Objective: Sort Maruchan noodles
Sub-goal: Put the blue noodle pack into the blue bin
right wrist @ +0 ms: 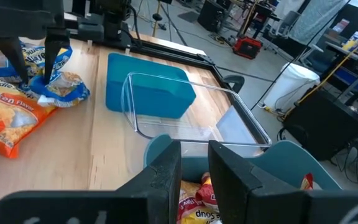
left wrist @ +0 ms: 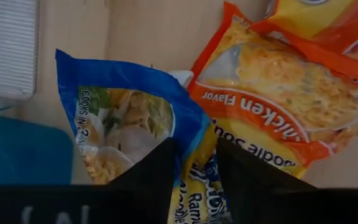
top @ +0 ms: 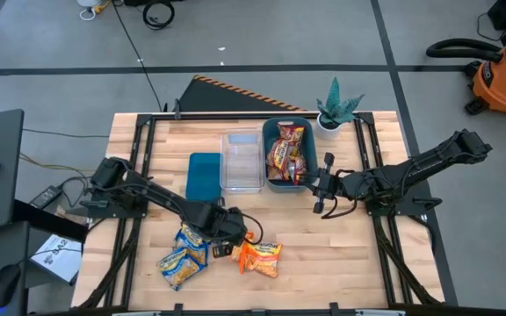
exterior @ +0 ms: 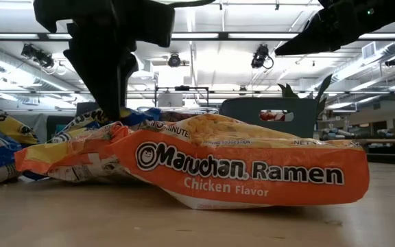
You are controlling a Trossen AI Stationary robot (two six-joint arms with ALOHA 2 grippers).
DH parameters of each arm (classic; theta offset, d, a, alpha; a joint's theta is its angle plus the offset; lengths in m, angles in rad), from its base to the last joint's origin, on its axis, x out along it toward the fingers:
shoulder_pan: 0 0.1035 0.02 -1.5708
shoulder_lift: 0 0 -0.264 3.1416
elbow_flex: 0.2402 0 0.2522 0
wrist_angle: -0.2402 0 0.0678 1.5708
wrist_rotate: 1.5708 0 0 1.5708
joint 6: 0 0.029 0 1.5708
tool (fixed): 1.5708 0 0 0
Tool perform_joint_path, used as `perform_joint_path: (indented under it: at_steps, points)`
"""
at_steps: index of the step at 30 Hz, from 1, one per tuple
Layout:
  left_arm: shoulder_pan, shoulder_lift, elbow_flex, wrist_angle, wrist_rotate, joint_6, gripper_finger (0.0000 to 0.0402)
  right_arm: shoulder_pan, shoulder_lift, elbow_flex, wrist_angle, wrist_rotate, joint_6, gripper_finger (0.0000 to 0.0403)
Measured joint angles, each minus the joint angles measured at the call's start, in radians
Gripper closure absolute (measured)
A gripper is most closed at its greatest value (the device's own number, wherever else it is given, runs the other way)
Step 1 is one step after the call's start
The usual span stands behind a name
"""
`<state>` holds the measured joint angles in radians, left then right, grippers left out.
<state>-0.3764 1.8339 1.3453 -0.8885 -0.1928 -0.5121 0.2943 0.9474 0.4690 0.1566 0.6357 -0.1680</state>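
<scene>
My left gripper (top: 238, 230) is down among the packets near the table's near edge, closing on a blue-and-yellow packet (left wrist: 126, 118). Orange packets (top: 260, 257) lie right beside it on the table, and the nearest fills the low view (exterior: 252, 168). More blue-and-yellow packets (top: 176, 265) lie to their left. Dark red packets (top: 288, 151) lie inside the teal bin (top: 269, 132). My right gripper (top: 317, 189) is open and empty, just off the teal bin's near right corner. My left gripper is closing its two fingers on the blue-and-yellow packet at the blue edge (left wrist: 194, 134) that lies next to the orange packet. The fingers come from above, pointing down. The rest of the packet lies flat on the table.
A clear bin (top: 242, 161) stands left of the teal bin, and a teal lid or tray (top: 205, 175) lies left of that. A potted plant (top: 336, 110) stands at the far right corner. Bare wood lies between the bins and the packets.
</scene>
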Motion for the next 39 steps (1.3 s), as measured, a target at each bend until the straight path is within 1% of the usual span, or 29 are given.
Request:
perform_joint_path:
  at_steps: [4,7,9,11,15,21,22,24,26,29,33,36,39]
  points:
    - [0.010,-0.002,0.000,-0.018,0.007,-0.017,0.0327,0.000,0.000,0.000,0.000,0.000,0.006,0.0316]
    - [0.021,-0.009,0.000,-0.035,0.022,-0.026,0.0378,0.000,0.000,0.000,0.000,0.000,0.007,0.0316]
    - [0.031,-0.022,0.004,-0.063,0.043,-0.026,0.0392,0.000,0.000,0.000,0.000,0.000,0.007,0.0316]
    - [0.047,-0.036,0.034,-0.134,0.058,-0.033,0.0392,0.000,0.000,0.000,0.000,0.000,0.007,0.0316]
    - [0.080,-0.071,0.149,-0.313,0.064,-0.057,0.0396,0.000,0.000,0.000,0.000,0.000,0.014,0.0316]
    - [0.131,-0.138,0.276,-0.519,0.081,-0.091,0.0397,0.000,0.000,-0.001,0.000,0.000,0.012,0.0316]
    - [0.141,-0.146,0.289,-0.555,0.059,-0.096,0.0397,0.000,0.000,-0.001,0.000,-0.001,0.014,0.0316]
    - [0.166,-0.167,0.297,-0.615,-0.018,-0.098,0.0398,0.000,0.000,-0.001,0.000,-0.003,0.017,0.0316]
    - [0.202,-0.182,0.298,-0.654,-0.078,-0.075,0.0398,0.000,0.000,-0.001,0.000,-0.005,0.016,0.0316]
    - [0.269,-0.195,0.298,-0.649,-0.141,0.008,0.0398,-0.001,0.000,-0.001,0.000,-0.005,0.017,0.0316]
    - [0.372,-0.196,0.293,-0.609,-0.178,0.136,0.0399,-0.001,0.000,-0.001,0.000,-0.007,0.019,0.0316]
    - [0.455,-0.197,0.233,-0.514,-0.155,0.219,0.0399,-0.001,0.000,-0.010,0.005,-0.008,0.019,0.0316]
    - [0.541,-0.196,0.155,-0.483,-0.099,0.273,0.0399,-0.003,0.000,-0.023,0.006,-0.007,0.019,0.0316]
